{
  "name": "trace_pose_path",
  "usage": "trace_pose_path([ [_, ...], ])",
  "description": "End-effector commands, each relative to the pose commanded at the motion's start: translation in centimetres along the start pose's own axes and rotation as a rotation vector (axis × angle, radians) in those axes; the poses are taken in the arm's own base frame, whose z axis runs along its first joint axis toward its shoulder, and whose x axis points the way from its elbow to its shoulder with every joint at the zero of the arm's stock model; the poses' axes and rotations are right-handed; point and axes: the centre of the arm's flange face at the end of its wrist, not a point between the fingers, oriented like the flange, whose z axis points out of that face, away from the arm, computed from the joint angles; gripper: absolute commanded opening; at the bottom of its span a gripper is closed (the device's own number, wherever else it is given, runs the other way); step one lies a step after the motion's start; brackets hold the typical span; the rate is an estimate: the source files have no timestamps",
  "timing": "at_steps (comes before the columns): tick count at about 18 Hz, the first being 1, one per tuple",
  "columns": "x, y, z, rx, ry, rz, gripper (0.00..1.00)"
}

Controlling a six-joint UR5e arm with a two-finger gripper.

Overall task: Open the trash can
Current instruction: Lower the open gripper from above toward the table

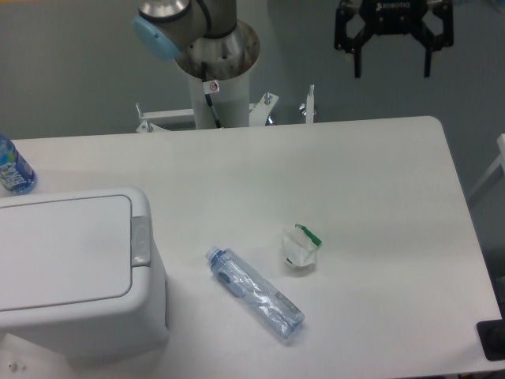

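The trash can (71,268) is a large white rectangular bin at the table's front left, partly cut off by the left edge. Its flat lid is shut. A small grey push-button latch (140,240) sits on the lid's right side. My gripper (392,71) is black and hangs high at the top right, above the table's far edge, far from the bin. Its fingers are spread apart and hold nothing.
A clear plastic bottle (256,293) lies on its side in front of centre. A crumpled white wrapper with green (300,248) lies beside it. A blue-labelled bottle (12,168) stands at the far left edge. The arm's base (215,71) stands behind the table. A black object (493,341) sits at the front right corner.
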Motion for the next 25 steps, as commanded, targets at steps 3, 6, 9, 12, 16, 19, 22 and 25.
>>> trace_pose_path([
  [3,0.1,-0.2,0.1,0.019,0.013,0.000,1.00],
  [6,0.2,-0.6,0.6,0.030,0.028,-0.025,1.00],
  [9,1.2,-2.5,2.2,0.059,0.090,-0.208,1.00],
  [12,1.5,-3.5,2.9,0.103,0.147,-0.407,1.00],
  [16,4.5,-8.2,5.8,0.125,0.193,-0.523,1.00],
  [19,6.2,-10.9,8.1,0.138,0.226,-0.607,1.00],
  [22,8.4,-13.6,10.9,0.141,0.285,-0.632,1.00],
  [25,10.4,-15.3,11.7,0.143,0.306,-0.655,1.00],
])
